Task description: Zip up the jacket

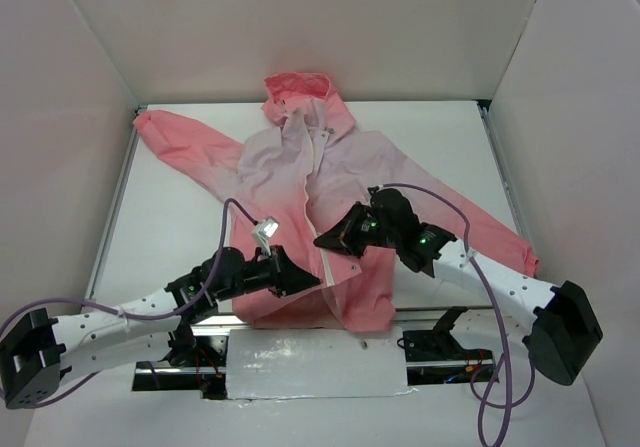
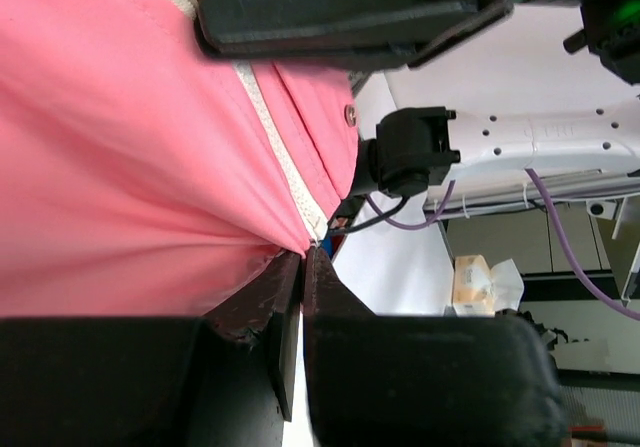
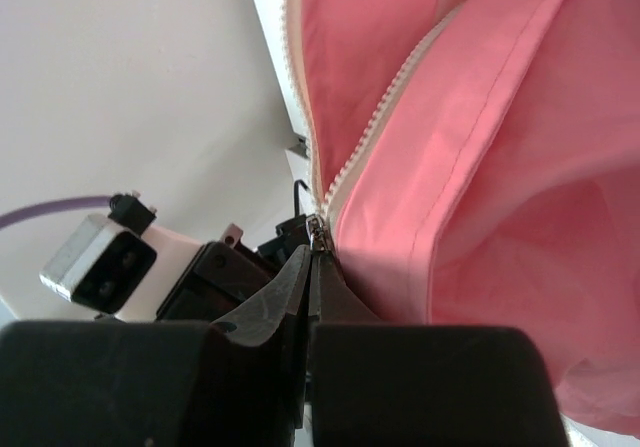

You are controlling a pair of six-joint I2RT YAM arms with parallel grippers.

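Note:
The jacket lies flat with its hood at the far side, coral pink fading to pale lilac on the chest. Its white zipper runs down the front. My left gripper is shut on the jacket's bottom hem at the zipper's lower end; in the left wrist view the pink cloth and white zipper tape run into the closed tips. My right gripper sits just above it, shut on the metal zipper slider. Above the slider, the zipper's two rows of teeth spread apart.
White walls enclose the white table on three sides. The jacket's sleeves reach the far left and the right edge. Purple cables loop over both arms. The right arm's white link lies off to the right of the hem.

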